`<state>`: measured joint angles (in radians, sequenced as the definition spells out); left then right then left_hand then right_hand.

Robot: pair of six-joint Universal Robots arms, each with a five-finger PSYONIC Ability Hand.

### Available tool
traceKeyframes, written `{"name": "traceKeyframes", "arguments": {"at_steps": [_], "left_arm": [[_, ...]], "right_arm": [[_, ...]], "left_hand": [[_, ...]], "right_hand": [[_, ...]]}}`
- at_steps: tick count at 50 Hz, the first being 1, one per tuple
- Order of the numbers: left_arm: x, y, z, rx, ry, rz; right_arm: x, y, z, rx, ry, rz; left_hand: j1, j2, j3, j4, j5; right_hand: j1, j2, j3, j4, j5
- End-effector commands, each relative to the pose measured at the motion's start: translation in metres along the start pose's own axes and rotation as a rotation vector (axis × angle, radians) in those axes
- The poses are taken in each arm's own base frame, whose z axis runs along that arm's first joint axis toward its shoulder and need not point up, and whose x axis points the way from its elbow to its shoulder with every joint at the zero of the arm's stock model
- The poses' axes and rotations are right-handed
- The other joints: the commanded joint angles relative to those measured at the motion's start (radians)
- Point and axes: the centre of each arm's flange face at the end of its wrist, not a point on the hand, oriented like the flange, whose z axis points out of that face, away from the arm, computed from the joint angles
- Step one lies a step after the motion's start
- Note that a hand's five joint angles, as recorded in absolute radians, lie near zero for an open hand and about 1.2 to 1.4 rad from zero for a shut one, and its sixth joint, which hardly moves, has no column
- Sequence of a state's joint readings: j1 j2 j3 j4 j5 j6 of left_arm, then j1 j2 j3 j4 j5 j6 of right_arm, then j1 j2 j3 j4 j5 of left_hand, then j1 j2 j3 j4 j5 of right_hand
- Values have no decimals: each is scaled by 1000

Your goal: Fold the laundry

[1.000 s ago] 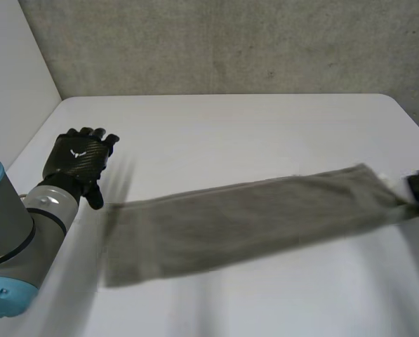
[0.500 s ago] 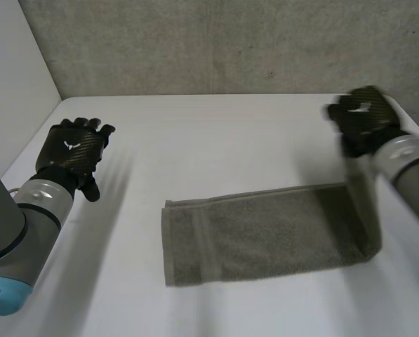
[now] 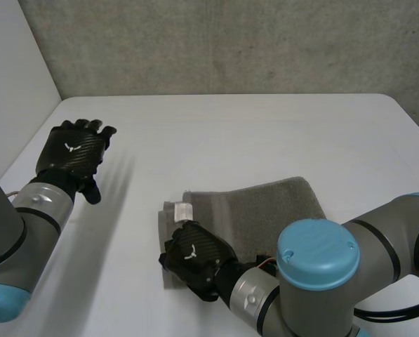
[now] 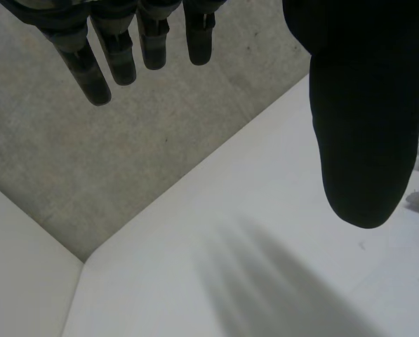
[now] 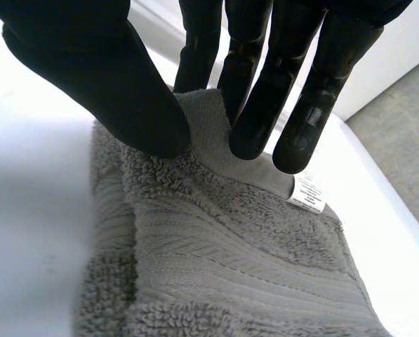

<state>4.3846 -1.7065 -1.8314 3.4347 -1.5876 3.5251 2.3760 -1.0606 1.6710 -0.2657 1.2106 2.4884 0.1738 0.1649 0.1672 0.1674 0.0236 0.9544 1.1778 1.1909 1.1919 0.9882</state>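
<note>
Grey towel (image 3: 272,207) folded double on the table's (image 3: 251,133) near half, long axis running left to right.
Right hand (image 3: 194,256) pinches the top layer's edge at the towel's left end, by the white label (image 3: 184,209). Left hand (image 3: 72,153) hangs well apart, fingers straight, empty.

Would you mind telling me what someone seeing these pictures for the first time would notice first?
The grey towel, folded over on the white table, draws the eye, with the right hand pinching its top layer at the end beside a white label. The left hand hangs open over the table's left side, apart from the towel.
</note>
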Motion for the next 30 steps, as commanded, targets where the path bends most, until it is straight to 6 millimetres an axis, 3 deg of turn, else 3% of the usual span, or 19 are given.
{"name": "traceKeyframes", "arguments": {"at_steps": [1,5,6,7,9,10,11,18,20,21,23,26,30], "left_arm": [[11,-13,2,76,21,4],[15,-19,3,115,22,2],[15,-22,3,128,22,0],[15,-22,3,128,22,0],[18,-27,4,151,24,-2],[18,-27,5,151,24,-2],[21,-27,5,155,32,-4],[42,-37,-3,188,94,-3],[58,-45,-13,217,148,-21],[58,-45,-13,217,148,-21],[77,-53,-25,241,215,-73],[88,-54,-31,242,256,-104],[118,-46,-40,210,350,-148]], "right_arm": [[7,-9,-2,20,14,20],[5,-10,-3,21,9,63],[8,-11,-2,22,26,72],[8,-11,-2,22,26,72],[11,-11,-2,13,42,81],[11,-11,-2,13,42,81],[12,-9,-2,0,55,84],[30,-4,-17,-79,175,127],[69,4,-38,-121,317,199],[70,4,-38,-121,318,200],[95,17,-58,-160,407,275],[100,23,-65,-180,426,301],[105,43,-80,-243,463,348]], "left_hand": [[16,25,23,23,-8],[16,25,23,23,-8],[16,25,23,23,-8],[16,25,23,23,-8],[19,28,26,26,-5],[19,28,26,26,-5],[19,28,26,26,-5],[19,28,26,26,-5],[22,31,29,28,-2],[22,31,29,29,-2],[25,34,32,31,1],[25,34,32,31,1],[28,37,35,34,4]], "right_hand": [[305,82,68,67,97],[218,-6,-19,-20,9],[-24,-248,-261,-262,-233],[-27,-250,-263,-264,-235],[-597,-820,-833,-834,-805],[-599,-823,-836,-837,-808],[-780,-1003,-1016,-1017,-988],[-780,-1003,-1016,-1017,-988],[-780,-1003,-1016,-1017,-988],[-780,-1003,-1016,-1017,-988],[-780,-1003,-1016,-1017,-988],[-780,-1003,-1016,-1017,-988],[-780,-1003,-1016,-1017,-988]]}}
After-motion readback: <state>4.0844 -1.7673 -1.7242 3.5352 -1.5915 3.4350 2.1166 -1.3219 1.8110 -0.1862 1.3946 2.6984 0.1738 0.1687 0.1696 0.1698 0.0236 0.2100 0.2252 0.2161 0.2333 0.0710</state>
